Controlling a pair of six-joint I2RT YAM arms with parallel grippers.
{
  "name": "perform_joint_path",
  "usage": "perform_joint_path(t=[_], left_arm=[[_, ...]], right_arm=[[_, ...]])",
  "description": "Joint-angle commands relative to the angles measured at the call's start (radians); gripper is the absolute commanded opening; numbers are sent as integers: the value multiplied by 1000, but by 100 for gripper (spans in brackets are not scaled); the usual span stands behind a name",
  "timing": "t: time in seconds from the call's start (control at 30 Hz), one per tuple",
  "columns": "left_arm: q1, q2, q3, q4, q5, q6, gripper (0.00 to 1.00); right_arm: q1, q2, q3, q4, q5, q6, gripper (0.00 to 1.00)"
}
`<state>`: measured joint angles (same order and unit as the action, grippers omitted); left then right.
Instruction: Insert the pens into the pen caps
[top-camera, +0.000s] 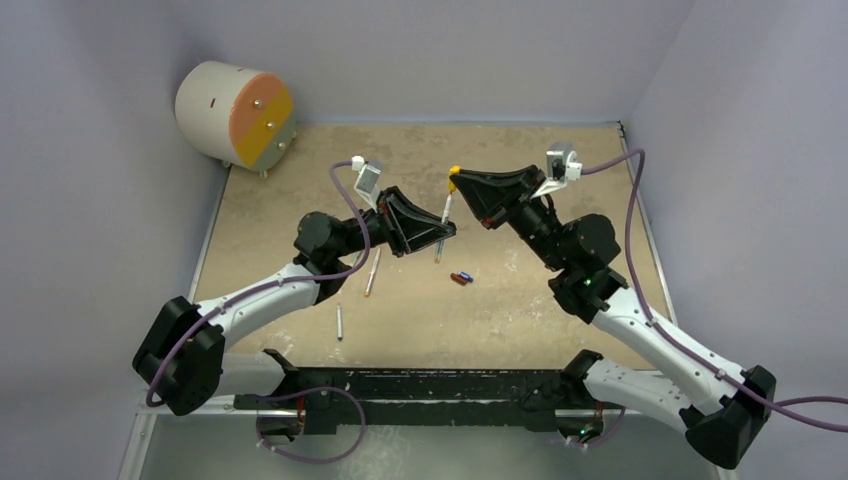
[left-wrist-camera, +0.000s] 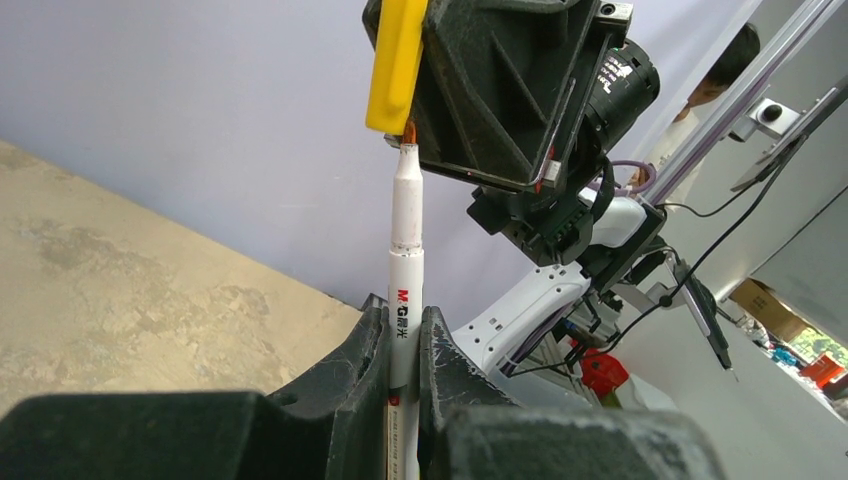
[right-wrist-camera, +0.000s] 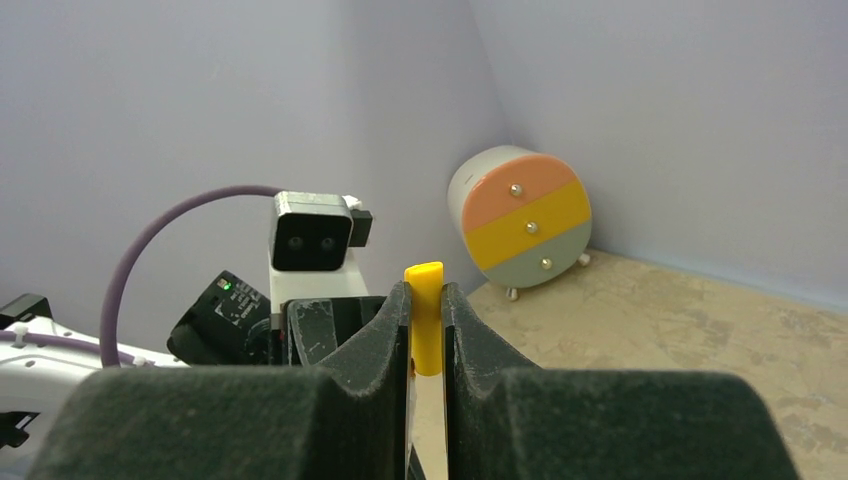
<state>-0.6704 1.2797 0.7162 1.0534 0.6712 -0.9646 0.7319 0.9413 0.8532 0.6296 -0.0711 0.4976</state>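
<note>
Assembly in mid-air: the left gripper (left-wrist-camera: 403, 335), its chunky matte-black fingers (left-wrist-camera: 360, 370) scuffed pale at the edges, is clamped tight on the barrel of a slim white pen (left-wrist-camera: 406, 230) held nearly upright. The pen's smooth round body steps down to a narrower neck and a small orange tip. That tip sits right at the lower end of a glossy yellow cap (left-wrist-camera: 396, 65); whether it has entered cannot be told. The right gripper (right-wrist-camera: 425, 310) pinches the yellow cap between 2 wedge-shaped black fingers, the cap's rounded end poking up between them.

Both arms meet above the middle of a tan, mottled table (top-camera: 570, 170) with a rough, stone-like finish. On it, near the left arm, a second pen (top-camera: 372, 272) and a third pen (top-camera: 339, 321) lie flat and apart. A stubby red-brown cap (top-camera: 458, 279) and a blue cap (top-camera: 468, 275) lie touching, just below the held pen. In the far left corner stands a drum-shaped cabinet (top-camera: 235, 113) with peach, yellow and grey-green bands, each with a small metal knob. Smooth purple cables (top-camera: 632, 200) loop from the wrists.
</note>
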Motion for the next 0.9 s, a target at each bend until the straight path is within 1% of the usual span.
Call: perform_joint_path(t=[0.0, 0.2, 0.57, 0.87], left_arm=[[-1, -2, 35, 34, -3, 20, 0], [-1, -4, 32, 28, -5, 29, 0], [0, -11, 40, 30, 10, 22, 0], [-1, -17, 38, 30, 6, 26, 0]], right_arm=[[-2, -51, 51, 29, -21, -21, 0], [-1, -53, 67, 3, -23, -32, 0], [-2, -11, 48, 38, -45, -18, 0], [-1, -5, 40, 37, -49, -13, 0]])
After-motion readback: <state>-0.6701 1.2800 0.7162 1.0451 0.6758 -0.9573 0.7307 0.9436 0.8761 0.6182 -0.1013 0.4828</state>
